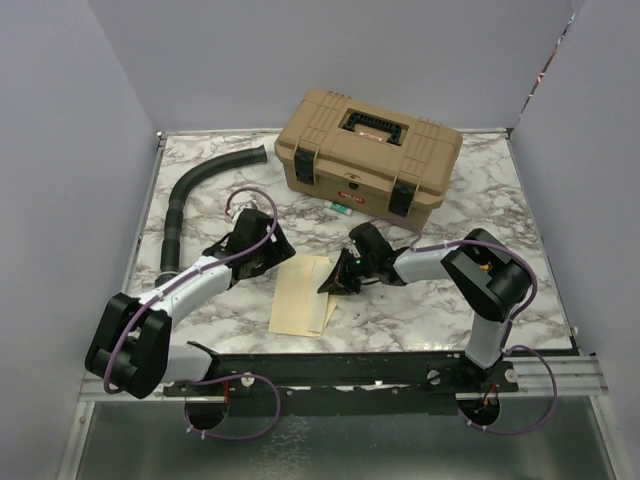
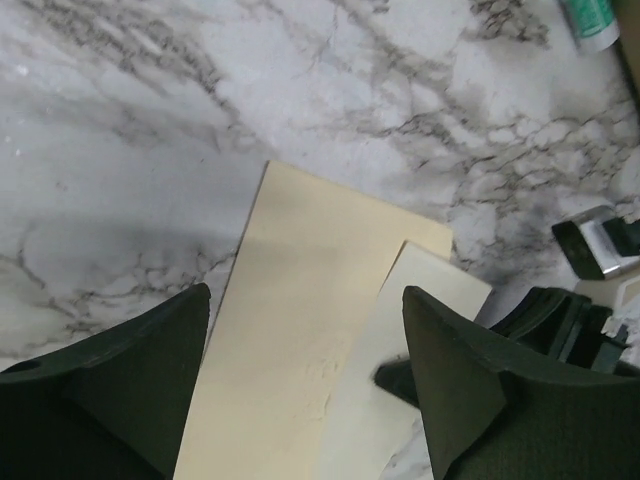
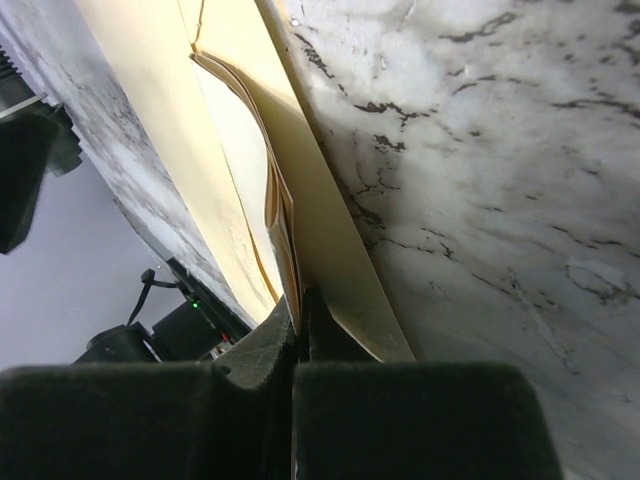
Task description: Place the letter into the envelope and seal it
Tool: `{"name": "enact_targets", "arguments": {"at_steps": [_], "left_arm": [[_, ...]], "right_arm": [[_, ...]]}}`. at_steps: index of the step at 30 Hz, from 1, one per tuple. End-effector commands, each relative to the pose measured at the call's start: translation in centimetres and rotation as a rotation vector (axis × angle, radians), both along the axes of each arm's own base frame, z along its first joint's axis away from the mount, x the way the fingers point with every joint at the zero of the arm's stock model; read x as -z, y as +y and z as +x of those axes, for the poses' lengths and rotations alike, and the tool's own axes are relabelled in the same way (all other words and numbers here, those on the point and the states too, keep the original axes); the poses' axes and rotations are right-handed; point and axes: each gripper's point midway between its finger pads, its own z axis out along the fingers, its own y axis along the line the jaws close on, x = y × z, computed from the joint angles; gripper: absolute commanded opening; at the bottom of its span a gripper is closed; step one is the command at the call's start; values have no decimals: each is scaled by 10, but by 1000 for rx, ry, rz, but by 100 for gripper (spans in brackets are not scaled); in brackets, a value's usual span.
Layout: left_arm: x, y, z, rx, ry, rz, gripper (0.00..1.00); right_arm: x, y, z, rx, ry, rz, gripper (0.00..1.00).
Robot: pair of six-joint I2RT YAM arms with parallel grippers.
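The right end effector (image 3: 300, 335) is pinched shut on the white folded letter's edge, apparently to pin it. The left end effector (image 2: 305, 300) hovers wide open and empty over the envelope's 10 o'clock corner. The envelope lies on the desk (image 1: 450, 290), at 6 o'clock from the toolbox (image 1: 365, 150).

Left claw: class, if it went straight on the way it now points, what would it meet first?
Most likely the envelope, lying on the table just ahead of the open left claw, though depth is unclear.
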Motion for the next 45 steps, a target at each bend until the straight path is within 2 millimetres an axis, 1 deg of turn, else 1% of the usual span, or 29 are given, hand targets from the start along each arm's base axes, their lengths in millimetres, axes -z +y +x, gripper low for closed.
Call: {"name": "enact_targets", "arguments": {"at_steps": [1,4,5,9,14,16,21,26,28,30,33,36,37,39,41,45], "left_arm": [[34,22,-63,51,233,88,78],[51,24,-85,43,296,58,74],[54,24,-89,45,305,54,71],[59,19,-94,59,326,27,62],[70,18,-105,50,371,0,49],[72,15,-108,46,383,-21,45],[73,10,-108,43,380,-57,38],[70,10,-104,23,346,-77,35],[68,9,-102,15,329,-91,35],[67,8,-102,15,321,-97,35],[69,8,-102,26,322,-89,35],[69,9,-100,34,315,-79,35],[68,9,-99,37,309,-76,35],[66,10,-96,35,294,-70,35],[65,11,-94,33,285,-62,35],[65,11,-92,29,284,-56,36]], "right_arm": [[15,-12,-6,0,25,-89,0],[10,-11,-9,25,65,-72,0],[9,-11,-11,40,88,-66,0],[6,-12,-14,77,142,-65,0],[5,-5,-18,70,213,-50,0],[5,-2,-20,69,243,-32,0],[2,5,-19,85,291,0,0],[-6,12,-16,119,320,51,0],[-9,16,-13,110,312,66,0],[-9,18,-10,86,288,63,0],[0,18,-9,30,246,24,0],[12,11,-8,-24,185,-42,0],[15,6,-10,-32,180,-73,1],[17,0,-9,-41,149,-106,3],[14,-3,-7,-46,113,-120,8],[3,-10,1,-52,26,-151,33]]}}
